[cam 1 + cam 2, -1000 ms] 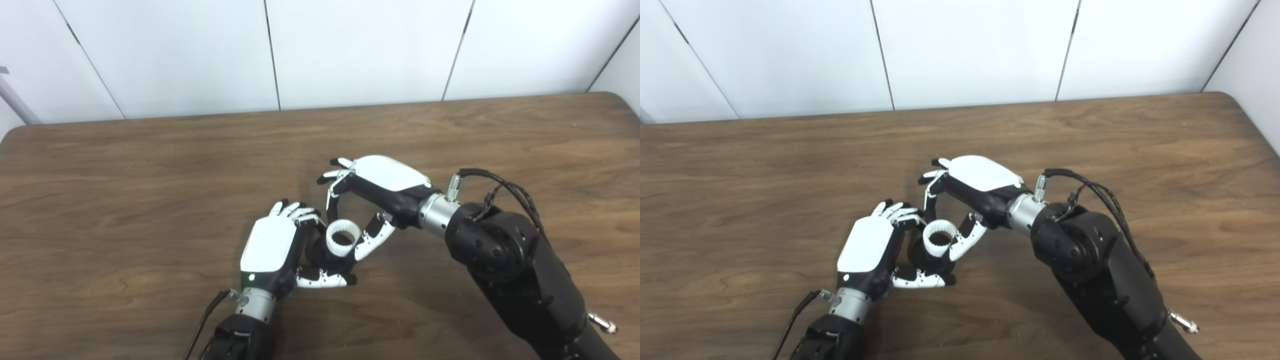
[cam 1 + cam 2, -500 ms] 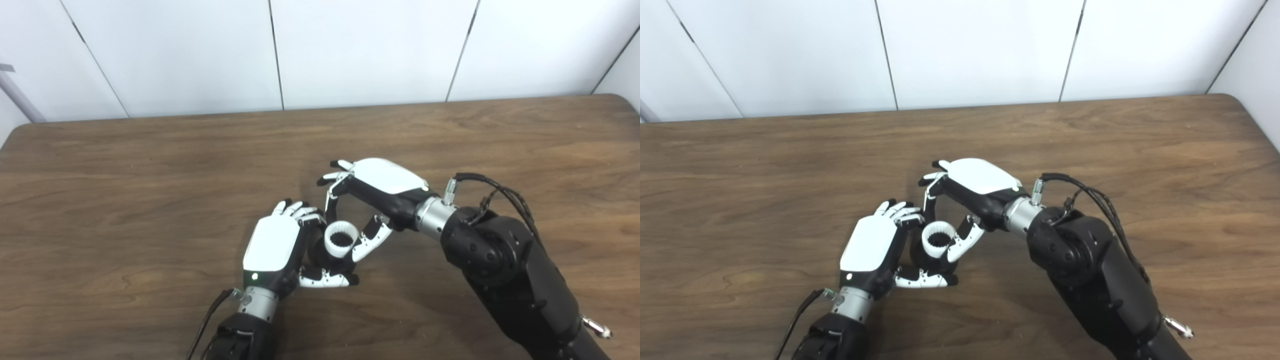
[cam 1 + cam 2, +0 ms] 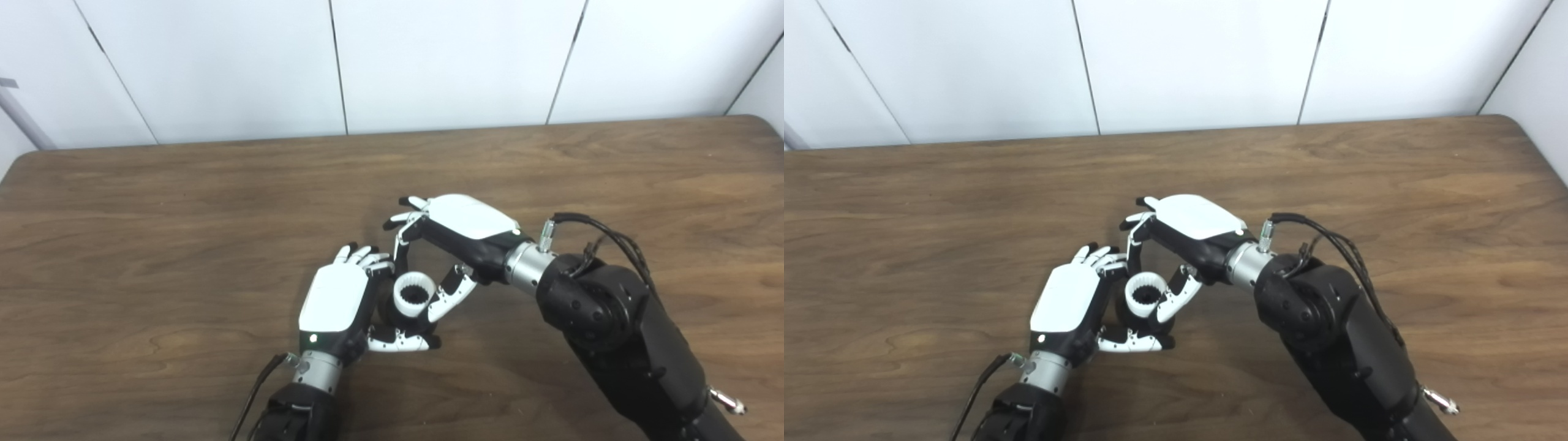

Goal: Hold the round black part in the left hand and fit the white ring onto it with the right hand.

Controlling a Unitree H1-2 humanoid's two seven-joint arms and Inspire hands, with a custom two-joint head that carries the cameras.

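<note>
My left hand (image 3: 335,301) is shut on the round black part (image 3: 392,309), which shows only as a dark edge between its fingers and thumb. The white ring (image 3: 413,294), toothed on its inside, sits on top of that part. My right hand (image 3: 456,236) arches over from the right, pinching the ring between a fingertip on its far left side and the thumb (image 3: 447,297) on its right side. The same group appears in the right eye view, with the ring (image 3: 1144,292) between both hands.
The hands work just above the middle of a brown wooden table (image 3: 153,233). A white panelled wall (image 3: 429,61) runs behind its far edge. My right forearm (image 3: 612,324) with a black cable crosses the lower right.
The right hand and ring have shifted slightly left and down, closer onto the black part. The left hand has stayed in place. The camera shifted a little between the earliest frames and now.
</note>
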